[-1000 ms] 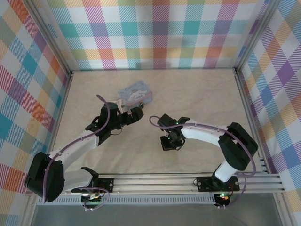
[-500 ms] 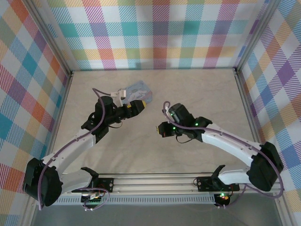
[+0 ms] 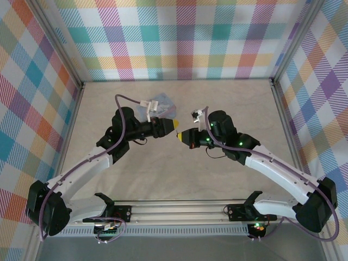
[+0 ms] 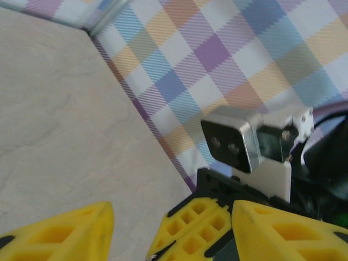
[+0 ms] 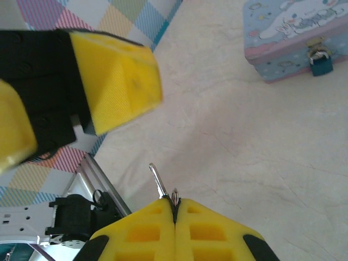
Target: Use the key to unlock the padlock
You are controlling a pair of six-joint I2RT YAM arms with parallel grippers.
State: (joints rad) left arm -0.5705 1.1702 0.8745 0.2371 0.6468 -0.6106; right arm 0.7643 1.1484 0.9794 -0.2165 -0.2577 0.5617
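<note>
The right claw (image 5: 174,209) is clenched on the key (image 5: 158,181), its tip protruding; the left claw (image 3: 173,126) gapes wide, holding nothing.

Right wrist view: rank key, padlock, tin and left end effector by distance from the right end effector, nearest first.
1. Key: pinched in the right end effector fingertips.
2. Left end effector: upper left, close ahead.
3. Padlock and tin: upper right, farthest; padlock hangs on the tin's front, too close to call.

Marbled table (image 3: 228,98); pale blue tin (image 3: 162,103) atop.
</note>
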